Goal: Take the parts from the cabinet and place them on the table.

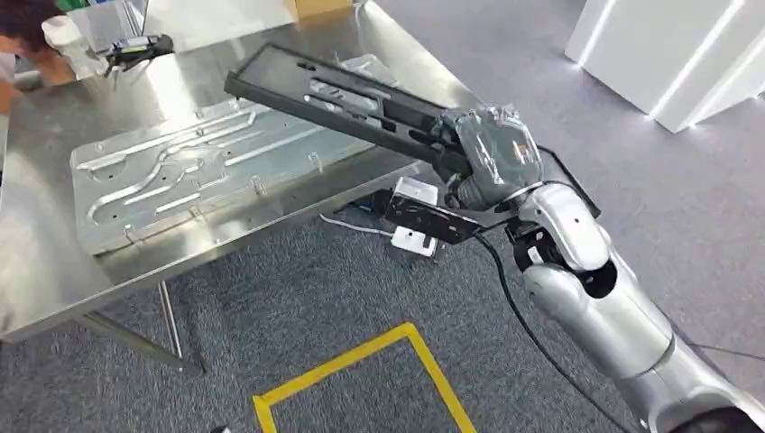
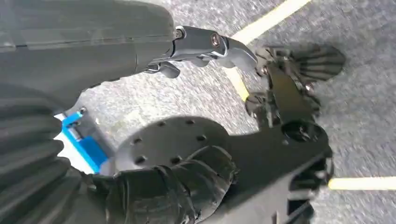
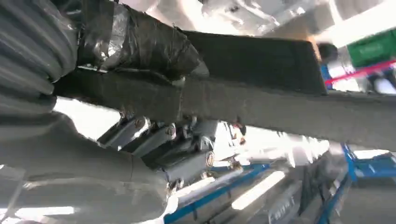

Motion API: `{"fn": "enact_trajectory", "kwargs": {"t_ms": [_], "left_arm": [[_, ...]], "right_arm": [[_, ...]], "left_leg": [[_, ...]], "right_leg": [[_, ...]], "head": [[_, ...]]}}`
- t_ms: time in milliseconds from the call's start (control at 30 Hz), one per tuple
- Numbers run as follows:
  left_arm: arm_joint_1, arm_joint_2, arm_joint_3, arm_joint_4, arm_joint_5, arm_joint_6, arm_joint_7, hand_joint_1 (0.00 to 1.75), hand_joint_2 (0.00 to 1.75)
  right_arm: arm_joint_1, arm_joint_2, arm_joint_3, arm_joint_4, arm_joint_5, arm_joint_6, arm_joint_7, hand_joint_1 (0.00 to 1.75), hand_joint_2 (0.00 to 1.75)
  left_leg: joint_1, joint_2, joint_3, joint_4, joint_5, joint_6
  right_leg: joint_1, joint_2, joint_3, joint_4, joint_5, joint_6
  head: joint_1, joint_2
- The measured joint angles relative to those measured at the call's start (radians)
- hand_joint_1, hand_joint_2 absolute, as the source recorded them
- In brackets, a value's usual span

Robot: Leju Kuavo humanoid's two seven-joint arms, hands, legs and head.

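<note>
Slanting up-left over table point(image 1: 54, 262): black part point(image 1: 334, 95)

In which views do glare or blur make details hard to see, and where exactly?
Head view: sharp overall; the steel table shines with bright reflections, and the white panels at the far right glow, but the black part in the right hand reads clearly. Left wrist view: the floor and yellow tape are smeared by blur. Right wrist view: the background behind the part is blown out white and soft.
</note>
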Motion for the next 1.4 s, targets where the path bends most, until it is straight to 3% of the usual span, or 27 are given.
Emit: {"fn": "enact_trajectory", "kwargs": {"t_ms": [33,100,133,167,233,267,367,400,433,467,533,600,700,733,767,800,867,900,933,1033,1067,1100,1133,1167,1267,1333,1400], "left_arm": [[0.001,-0.001,0.000,0.000,0.000,0.000,0.000,0.00,1.75],[0.002,-0.001,0.000,0.000,-0.001,-0.001,0.000,0.00,1.75],[0.001,-0.001,0.000,0.000,-0.001,-0.001,0.000,0.00,1.75],[0.001,0.000,0.000,0.000,-0.001,-0.001,0.000,0.00,1.75],[0.001,0.001,0.000,0.000,-0.001,-0.002,0.000,0.00,1.75],[0.002,0.001,0.000,0.000,-0.001,-0.002,0.000,0.00,1.75],[0.004,0.000,0.000,0.000,-0.002,-0.002,0.000,0.00,1.75],[0.002,0.000,0.000,0.000,-0.002,-0.002,0.000,0.00,1.75],[-0.004,0.000,0.000,0.000,-0.002,-0.003,-0.001,0.00,1.75],[-0.004,0.000,0.000,0.000,-0.002,-0.003,-0.001,0.00,1.75],[-0.002,0.000,0.000,0.000,-0.002,-0.003,-0.002,0.00,1.75],[0.001,0.000,0.000,0.000,-0.003,-0.003,-0.002,0.00,1.75],[-0.001,0.000,0.000,0.000,-0.003,-0.003,-0.002,0.00,1.75],[0.000,0.000,0.000,0.000,-0.003,-0.003,-0.002,0.00,1.75],[0.002,0.000,0.000,0.000,-0.003,-0.003,-0.001,0.00,1.75],[0.005,0.000,0.000,0.000,-0.003,-0.003,0.000,0.00,1.75],[0.007,0.000,0.000,0.000,-0.003,-0.003,0.000,0.00,1.75],[0.006,0.003,0.000,0.000,-0.002,-0.002,0.000,0.00,1.75],[0.004,0.004,0.000,0.000,-0.002,-0.002,0.000,0.00,1.75],[0.002,0.005,0.000,0.000,-0.002,-0.001,0.000,0.00,1.75],[0.004,0.005,0.000,0.000,-0.002,-0.002,0.000,0.00,1.75],[0.006,0.004,0.000,0.000,-0.002,-0.002,0.000,0.00,1.75],[0.006,0.005,0.000,0.000,-0.002,-0.001,0.000,0.00,1.75],[0.003,0.005,0.000,0.000,-0.002,-0.002,-0.001,0.00,1.75],[-0.003,0.005,0.000,0.000,-0.001,-0.002,-0.003,0.00,1.75],[-0.001,0.005,0.000,0.000,-0.001,-0.002,-0.003,0.00,1.75],[0.005,0.004,0.000,0.000,-0.001,-0.002,-0.003,0.00,1.75]], "right_arm": [[-0.002,-0.001,0.000,0.000,0.001,0.000,-0.002,1.75,1.75],[-0.010,-0.001,0.002,0.000,0.005,0.001,-0.007,1.75,1.75],[-0.013,-0.001,0.003,0.000,0.006,0.001,-0.008,1.75,1.75],[-0.014,-0.001,0.007,0.000,0.006,0.002,-0.009,1.75,1.75],[-0.010,-0.001,0.014,0.002,0.007,0.004,-0.009,1.75,1.75],[-0.010,-0.001,0.018,0.003,0.007,0.004,-0.009,1.75,1.75],[-0.012,-0.001,0.021,0.004,0.007,0.004,-0.012,1.75,1.75],[-0.012,-0.003,0.022,0.006,0.007,0.004,-0.014,1.75,1.75],[-0.015,-0.003,0.024,0.008,0.007,0.005,-0.015,1.75,1.75],[-0.013,-0.003,0.026,0.008,0.007,0.005,-0.015,1.75,1.75],[-0.013,-0.004,0.030,0.009,0.007,0.005,-0.016,1.75,1.75],[-0.018,-0.003,0.031,0.010,0.007,0.005,-0.016,1.75,1.75],[-0.024,-0.003,0.037,0.012,0.006,0.006,-0.018,1.75,1.75],[-0.023,-0.003,0.039,0.014,0.006,0.007,-0.018,1.75,1.75],[-0.022,-0.003,0.042,0.016,0.006,0.009,-0.019,1.75,1.75],[-0.022,-0.003,0.043,0.018,0.005,0.010,-0.019,1.75,1.75],[-0.025,-0.002,0.043,0.019,0.003,0.010,-0.021,1.75,1.75],[-0.025,-0.002,0.043,0.019,0.002,0.010,-0.022,1.75,1.75],[-0.031,-0.002,0.044,0.021,0.000,0.011,-0.023,1.75,1.75],[-0.029,-0.002,0.045,0.021,-0.002,0.011,-0.024,1.75,1.75],[-0.031,-0.002,0.047,0.022,-0.003,0.012,-0.024,1.75,1.75],[-0.033,-0.002,0.047,0.022,-0.003,0.012,-0.023,1.75,1.75],[-0.037,-0.002,0.048,0.023,-0.003,0.013,-0.023,1.75,1.75],[-0.042,-0.002,0.048,0.024,-0.003,0.013,-0.024,1.75,1.75],[-0.039,-0.002,0.053,0.027,-0.005,0.017,-0.024,1.75,1.75],[-0.037,-0.002,0.058,0.030,-0.005,0.017,-0.024,1.75,1.75],[-0.038,-0.002,0.058,0.033,-0.005,0.017,-0.024,1.75,1.75]], "left_leg": [[0.005,0.001,0.022,-0.005,0.002,0.003],[0.006,0.004,0.037,-0.010,0.001,0.009],[0.006,0.005,0.038,-0.010,-0.001,0.011],[0.007,0.006,0.040,-0.010,-0.005,0.013],[0.010,0.007,0.046,-0.008,-0.015,0.009],[0.013,0.004,0.052,-0.007,-0.022,0.005],[0.025,-0.014,0.072,0.004,-0.047,-0.016],[0.025,-0.016,0.072,0.011,-0.053,-0.023],[0.025,-0.021,0.062,0.012,-0.056,-0.030],[0.025,-0.023,0.062,0.011,-0.058,-0.037],[0.027,-0.028,0.073,0.012,-0.059,-0.049],[0.029,-0.010,0.055,0.059,-0.082,-0.055],[0.029,-0.008,-0.073,0.270,-0.160,-0.058],[0.028,-0.008,-0.104,0.306,-0.163,-0.054],[0.026,-0.007,-0.114,0.295,-0.139,-0.050],[0.022,-0.006,-0.104,0.247,-0.099,-0.044],[0.008,0.014,-0.040,0.080,0.014,-0.018],[-0.003,0.051,-0.020,0.037,0.022,-0.001],[-0.014,0.065,-0.026,0.024,-0.004,-0.001],[-0.018,0.043,-0.008,-0.001,0.006,0.013],[-0.016,0.031,0.017,-0.008,0.004,0.018],[-0.006,0.025,0.034,-0.019,0.004,0.018],[-0.003,0.017,0.043,-0.022,0.003,0.019],[-0.002,0.010,0.044,-0.022,0.002,0.021],[0.002,-0.026,0.050,-0.019,-0.007,0.023],[0.007,-0.053,0.065,-0.015,-0.021,0.015],[0.012,-0.076,0.085,-0.008,-0.040,0.005]], "right_leg": [[0.004,-0.001,0.003,0.003,-0.009,0.005],[0.000,-0.044,-0.025,0.066,-0.049,0.019],[-0.002,-0.049,-0.046,0.105,-0.068,0.023],[-0.009,-0.054,-0.103,0.201,-0.107,0.026],[-0.020,-0.056,-0.172,0.287,-0.130,0.035],[-0.026,-0.058,-0.173,0.262,-0.102,0.039],[-0.045,-0.043,-0.092,0.026,0.065,0.061],[-0.044,-0.020,-0.089,0.007,0.036,0.063],[-0.038,-0.022,-0.083,0.002,0.011,0.051],[-0.037,-0.026,-0.082,0.000,0.035,0.044],[-0.036,-0.039,-0.071,-0.002,0.027,0.026],[-0.037,-0.052,-0.051,-0.007,0.021,0.013],[-0.027,-0.073,-0.033,-0.007,0.004,0.001],[-0.023,-0.079,-0.026,-0.007,-0.002,0.000],[-0.018,-0.087,-0.016,-0.007,-0.010,-0.002],[-0.014,-0.093,-0.005,-0.007,-0.019,-0.002],[-0.005,-0.111,0.022,-0.008,-0.037,-0.003],[-0.008,-0.120,0.029,-0.012,-0.044,-0.003],[-0.003,-0.127,0.034,-0.016,-0.046,0.000],[-0.005,-0.150,0.054,-0.009,-0.044,0.018],[-0.005,-0.154,0.065,-0.008,-0.045,0.019],[-0.011,-0.139,0.054,0.004,-0.057,0.021],[-0.013,-0.099,0.039,0.041,-0.072,0.025],[-0.013,-0.082,0.003,0.100,-0.097,0.029],[-0.021,-0.070,-0.131,0.277,-0.165,0.044],[-0.028,-0.069,-0.138,0.221,-0.110,0.052],[-0.035,-0.050,-0.087,0.054,0.020,0.056]], "head": [[0.000,0.000],[0.006,0.000],[0.005,0.000],[0.004,0.000],[0.004,0.000],[0.005,0.000],[0.006,0.000],[0.006,0.000],[0.006,0.000],[0.003,0.000],[0.005,0.000],[-0.001,0.000],[-0.005,0.000],[-0.005,0.000],[-0.005,0.000],[-0.005,0.000],[-0.004,0.000],[-0.003,0.000],[-0.001,0.000],[-0.006,0.000],[-0.005,0.000],[-0.007,0.000],[-0.001,0.000],[0.000,0.000],[-0.003,0.000],[-0.002,0.000],[-0.001,0.000]]}}
